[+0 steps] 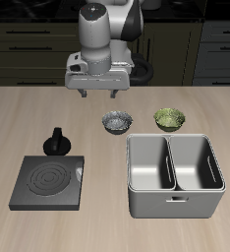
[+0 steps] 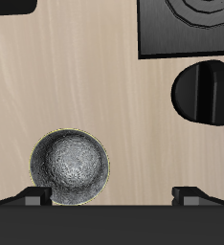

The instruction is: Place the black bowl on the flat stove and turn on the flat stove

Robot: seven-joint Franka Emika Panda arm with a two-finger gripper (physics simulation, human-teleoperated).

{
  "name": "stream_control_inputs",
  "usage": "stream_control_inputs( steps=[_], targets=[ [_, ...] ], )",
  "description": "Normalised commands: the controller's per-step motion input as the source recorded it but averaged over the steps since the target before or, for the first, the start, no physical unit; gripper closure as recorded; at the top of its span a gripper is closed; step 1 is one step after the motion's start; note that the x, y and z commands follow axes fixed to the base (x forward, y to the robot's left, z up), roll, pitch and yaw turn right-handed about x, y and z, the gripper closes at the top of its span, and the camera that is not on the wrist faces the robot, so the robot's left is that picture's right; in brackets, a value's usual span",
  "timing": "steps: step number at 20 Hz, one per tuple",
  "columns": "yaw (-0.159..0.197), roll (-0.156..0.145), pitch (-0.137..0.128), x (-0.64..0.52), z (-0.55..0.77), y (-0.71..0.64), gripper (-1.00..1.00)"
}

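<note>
The black bowl (image 1: 117, 121) sits upright on the table near its middle, grey and shiny inside; it also shows in the wrist view (image 2: 71, 167). The flat stove (image 1: 48, 182) lies near the table's front edge, its burner rings grey and nothing on it; one corner of it shows in the wrist view (image 2: 186, 27). My gripper (image 1: 97, 94) is open and empty, raised above the table a little farther back than the black bowl. In the wrist view the gripper (image 2: 112, 196) has its fingertips (image 2: 35, 196) wide apart, and the bowl lies just ahead of one of them.
An olive-green bowl (image 1: 169, 119) sits beside the black bowl. A grey two-compartment metal basin (image 1: 174, 175) stands in front of both bowls. The stove's black knob stands just behind the stove and shows in the wrist view (image 2: 205, 93).
</note>
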Motion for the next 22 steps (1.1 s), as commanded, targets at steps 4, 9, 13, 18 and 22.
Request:
stream_control_inputs(
  steps=[4,9,13,18,22],
  targets=[
    [-0.085,0.010,0.023,-0.10,-0.34,-0.06,-1.00],
    [-0.028,-0.004,0.000,-0.15,-0.19,0.03,-1.00],
    [-0.024,-0.001,0.009,-0.15,-0.17,-0.03,-1.00],
    [-0.009,0.006,0.014,-0.13,-0.19,-0.03,-1.00],
    [-0.016,0.014,0.032,-0.06,-0.26,0.08,-1.00]
  ],
)
